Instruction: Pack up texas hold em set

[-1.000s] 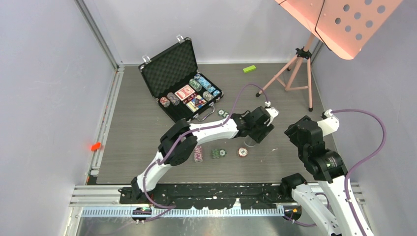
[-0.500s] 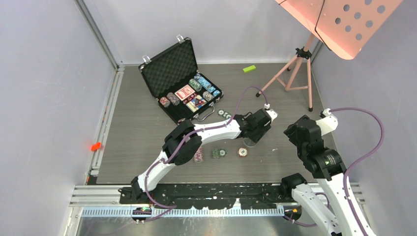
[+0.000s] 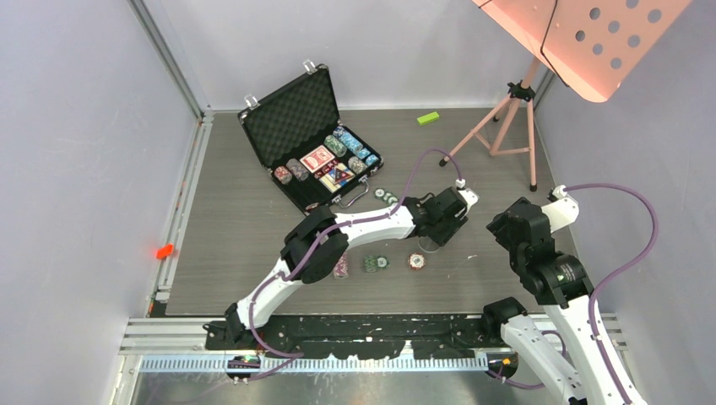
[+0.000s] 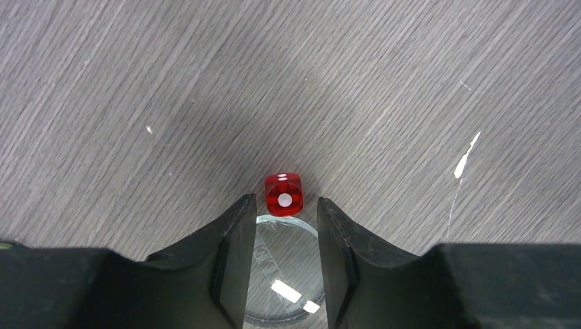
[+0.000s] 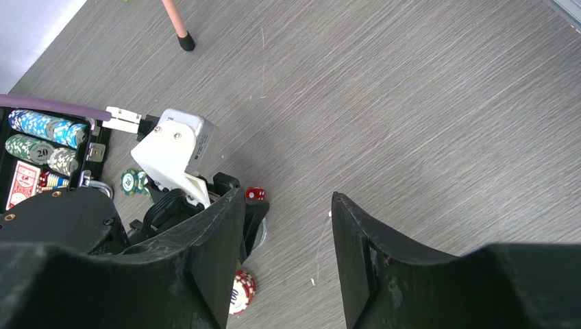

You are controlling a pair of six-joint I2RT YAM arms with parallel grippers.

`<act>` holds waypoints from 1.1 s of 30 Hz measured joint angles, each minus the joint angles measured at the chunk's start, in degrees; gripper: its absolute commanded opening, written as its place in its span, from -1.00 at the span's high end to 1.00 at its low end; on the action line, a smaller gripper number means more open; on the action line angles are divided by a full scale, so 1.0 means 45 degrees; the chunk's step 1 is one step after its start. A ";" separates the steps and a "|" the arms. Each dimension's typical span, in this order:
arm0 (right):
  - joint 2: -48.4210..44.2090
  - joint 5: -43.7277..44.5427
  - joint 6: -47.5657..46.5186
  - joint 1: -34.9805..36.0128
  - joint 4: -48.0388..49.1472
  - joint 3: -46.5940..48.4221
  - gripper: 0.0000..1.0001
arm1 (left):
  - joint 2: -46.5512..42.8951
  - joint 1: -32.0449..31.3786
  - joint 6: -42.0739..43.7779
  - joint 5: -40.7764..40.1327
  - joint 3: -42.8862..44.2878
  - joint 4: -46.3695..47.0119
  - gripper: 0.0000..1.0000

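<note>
One red die [image 4: 283,194] sits on the worktop [image 3: 245,228], right of its middle and closer to the near edge than the far one. It lies dead ahead of the left claw [image 4: 286,204], just past the tips and centred on the gap. Those jaws stand partly apart over a clear round disc [image 4: 284,271]; whether they pinch it I cannot tell. The right claw [image 5: 288,199] hangs released and empty, farther off. The open briefcase [image 3: 291,114] lies toward the far left corner.
</note>
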 measured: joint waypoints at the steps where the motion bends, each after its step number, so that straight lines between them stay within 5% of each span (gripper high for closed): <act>1: 0.0000 0.0000 0.0000 0.0000 0.0000 0.0000 -0.11 | 0.0024 0.0000 0.0000 0.0000 0.0019 0.0034 0.20; 14: 0.0000 -0.0044 -0.0039 0.0000 0.0000 0.0000 -0.11 | 0.0112 0.0000 0.0053 0.0010 0.0165 0.0160 0.37; 18: 0.0005 -0.0063 -0.0039 0.0000 0.0000 0.0000 -0.11 | 0.0112 0.0000 0.0078 -0.0005 0.0189 0.0189 0.10; 33: 0.0233 -0.0107 -0.0039 0.0000 0.0000 0.0000 -0.11 | 0.0112 0.0000 0.0126 -0.0049 0.0189 0.0180 0.55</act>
